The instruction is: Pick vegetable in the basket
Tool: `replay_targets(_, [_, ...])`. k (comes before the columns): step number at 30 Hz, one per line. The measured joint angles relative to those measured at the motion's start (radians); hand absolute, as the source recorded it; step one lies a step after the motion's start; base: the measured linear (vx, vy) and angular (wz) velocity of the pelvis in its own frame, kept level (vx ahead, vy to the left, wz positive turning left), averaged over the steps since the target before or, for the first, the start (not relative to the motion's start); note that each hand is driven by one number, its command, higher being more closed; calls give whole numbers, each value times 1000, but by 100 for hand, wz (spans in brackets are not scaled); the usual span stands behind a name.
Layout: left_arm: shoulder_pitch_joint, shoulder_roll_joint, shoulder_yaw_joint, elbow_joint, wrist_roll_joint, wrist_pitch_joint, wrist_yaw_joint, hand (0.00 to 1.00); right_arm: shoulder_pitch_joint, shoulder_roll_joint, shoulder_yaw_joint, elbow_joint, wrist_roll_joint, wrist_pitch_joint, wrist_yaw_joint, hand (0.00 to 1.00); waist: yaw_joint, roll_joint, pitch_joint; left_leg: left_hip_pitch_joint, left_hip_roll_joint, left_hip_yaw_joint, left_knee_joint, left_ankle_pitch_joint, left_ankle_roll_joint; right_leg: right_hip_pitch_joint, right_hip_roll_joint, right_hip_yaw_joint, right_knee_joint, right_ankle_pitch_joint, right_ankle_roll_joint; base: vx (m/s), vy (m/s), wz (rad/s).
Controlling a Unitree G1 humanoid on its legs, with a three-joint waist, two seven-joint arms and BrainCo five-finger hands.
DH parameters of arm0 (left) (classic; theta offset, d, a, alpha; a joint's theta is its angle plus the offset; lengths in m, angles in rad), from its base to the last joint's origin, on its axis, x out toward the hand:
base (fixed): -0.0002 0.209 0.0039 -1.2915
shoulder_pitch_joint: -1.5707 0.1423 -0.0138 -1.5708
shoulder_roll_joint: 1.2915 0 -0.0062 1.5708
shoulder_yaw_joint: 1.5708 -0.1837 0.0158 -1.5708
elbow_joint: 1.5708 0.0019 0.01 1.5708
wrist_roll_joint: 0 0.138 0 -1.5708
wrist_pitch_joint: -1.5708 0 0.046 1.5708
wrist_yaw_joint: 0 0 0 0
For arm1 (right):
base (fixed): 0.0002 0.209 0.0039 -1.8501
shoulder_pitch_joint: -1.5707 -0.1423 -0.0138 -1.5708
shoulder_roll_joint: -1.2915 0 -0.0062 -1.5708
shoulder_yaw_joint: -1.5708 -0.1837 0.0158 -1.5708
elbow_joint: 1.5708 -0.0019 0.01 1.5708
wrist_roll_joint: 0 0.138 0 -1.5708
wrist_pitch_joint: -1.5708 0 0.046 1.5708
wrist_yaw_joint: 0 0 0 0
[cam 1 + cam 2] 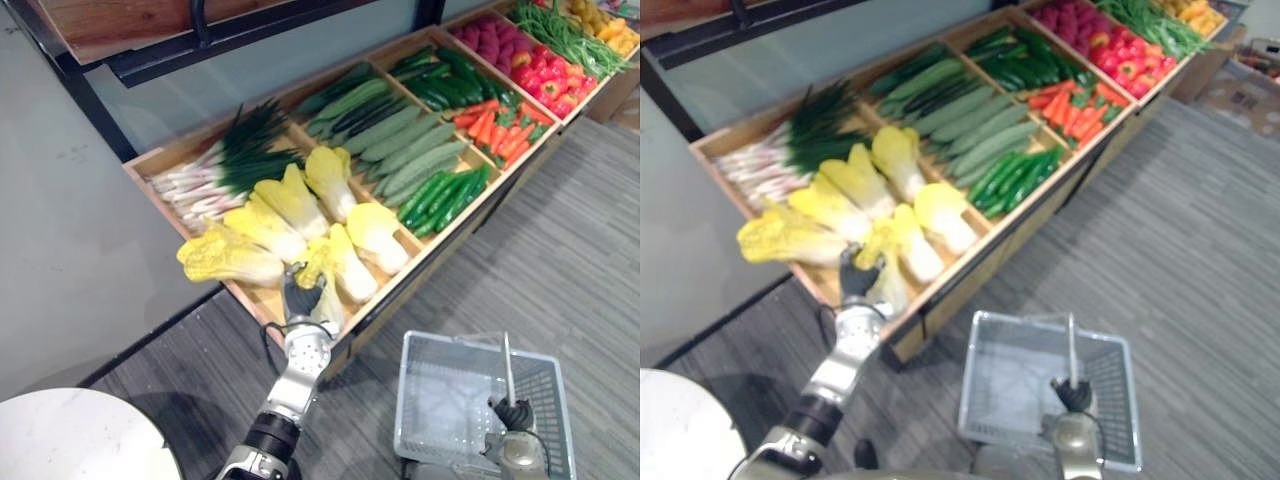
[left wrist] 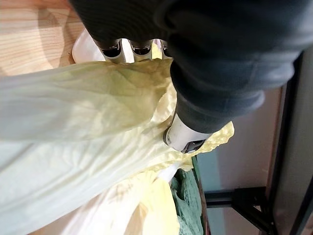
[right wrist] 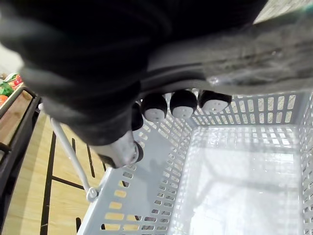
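- Left hand: I see it at the front edge of the crate, on a cabbage. In the wrist view its fingers curl over the pale leaves and the thumb presses in from the other side, so the cabbage is clamped between them.
- Cabbage: it lies in the crate's front compartment, not in the basket.
- Obstructions: other cabbages lie touching or just beside it on both sides, so the hold is crowded.
- Further back in the crate: spring onions and cucumbers.
- Right hand: its fingers are wrapped round the handle, and the basket hangs below it over the carpet, near the crate's front.
- A round white table stands near my left arm.
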Motion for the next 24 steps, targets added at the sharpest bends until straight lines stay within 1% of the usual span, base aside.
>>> replay_targets(7, [21,-34,-11,-36,31,0,-6,100,10,2,-2,0,0,0,1,100,1,1,-16,-2,2,-18,-5,10,0,15,0,-13,0,-1,0,-35,-12,6])
replay_targets(11, [27,-34,-11,-59,61,0,-1,100,10,10,-5,0,-1,0,1,100,2,1,-16,-4,1,-20,-6,14,1,15,0,-14,-5,-4,4,-10,-2,0])
replay_targets(15, [27,-34,-10,-65,94,0,6,100,11,31,-23,1,-1,-1,1,100,3,0,-17,-2,1,-21,-6,15,1,16,0,-17,-7,0,-1,0,0,0])
replay_targets(18, [27,-34,-9,-83,102,1,18,100,10,39,-22,4,-1,-2,1,100,2,-3,-19,0,1,-22,-6,17,0,22,0,-22,-13,0,-1,16,-5,3])
replay_targets(24, [25,-35,15,-98,183,9,66,100,8,41,-21,18,-2,-7,1,100,2,-11,-25,8,2,-23,-6,16,-1,35,1,-27,-19,0,-1,6,-2,2])
